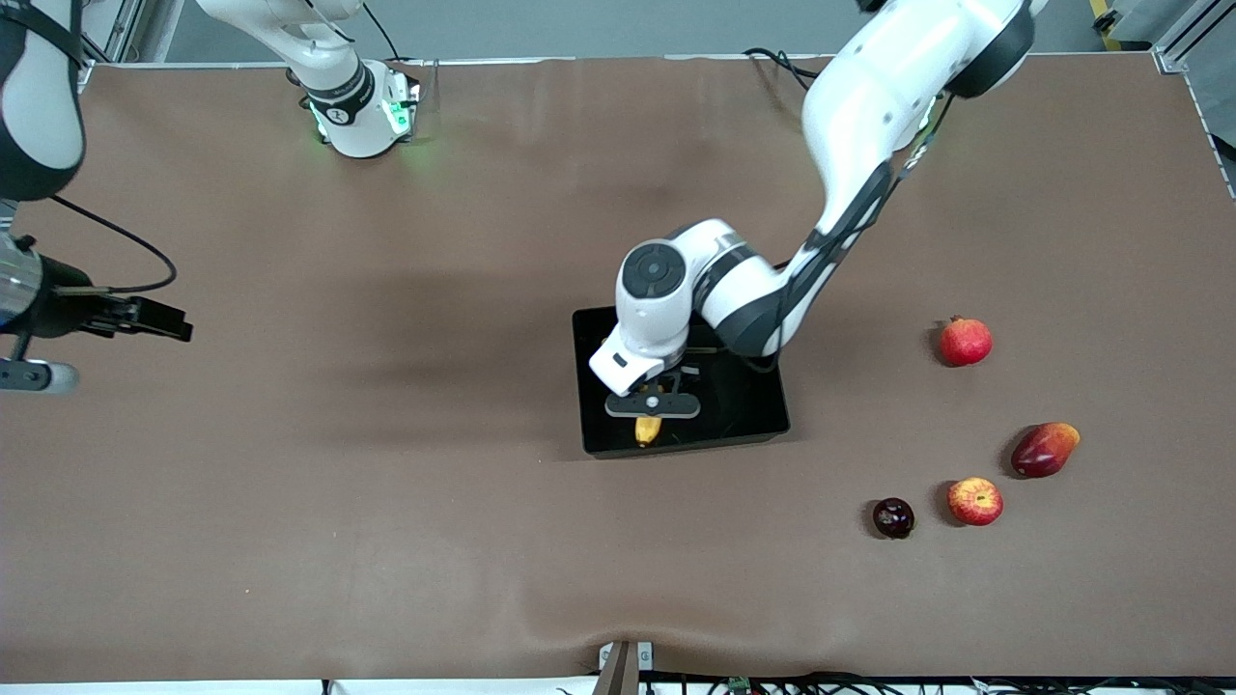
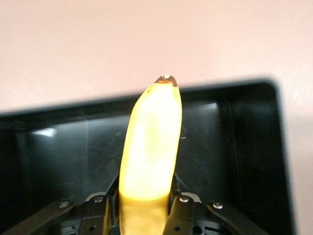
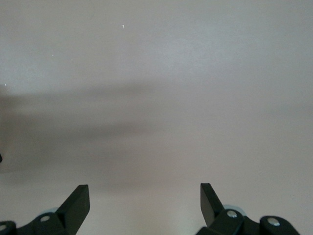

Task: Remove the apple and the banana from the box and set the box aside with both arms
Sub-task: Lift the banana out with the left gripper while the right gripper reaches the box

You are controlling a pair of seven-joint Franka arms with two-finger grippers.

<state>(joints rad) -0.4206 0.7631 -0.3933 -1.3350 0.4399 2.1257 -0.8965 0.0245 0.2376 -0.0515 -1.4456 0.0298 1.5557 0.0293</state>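
Left gripper [image 1: 649, 410] clamped on the banana [image 1: 647, 430] over the black bin [image 1: 753, 410]; right arm waits.

Front view: one banana, its tip showing at 6 o'clock from the left gripper, above the one bin at mid-bench. Four loose fruits lie toward the left arm's end: a pomegranate [image 1: 965, 342], a red-yellow mango [image 1: 1044, 450], one apple [image 1: 974, 501] and a dark plum [image 1: 893, 517] just beside it. The right gripper [image 1: 159, 319] hangs above bare bench [image 1: 386, 483] at the other end. Left wrist view: fingers [image 2: 179, 211] narrowly closed against the banana [image 2: 150, 147], which points to 12 o'clock above the bin floor [image 2: 63, 156]. Right wrist view: the right gripper [image 3: 145, 201] is spread wide, holding nothing, over plain bench [image 3: 156, 73].
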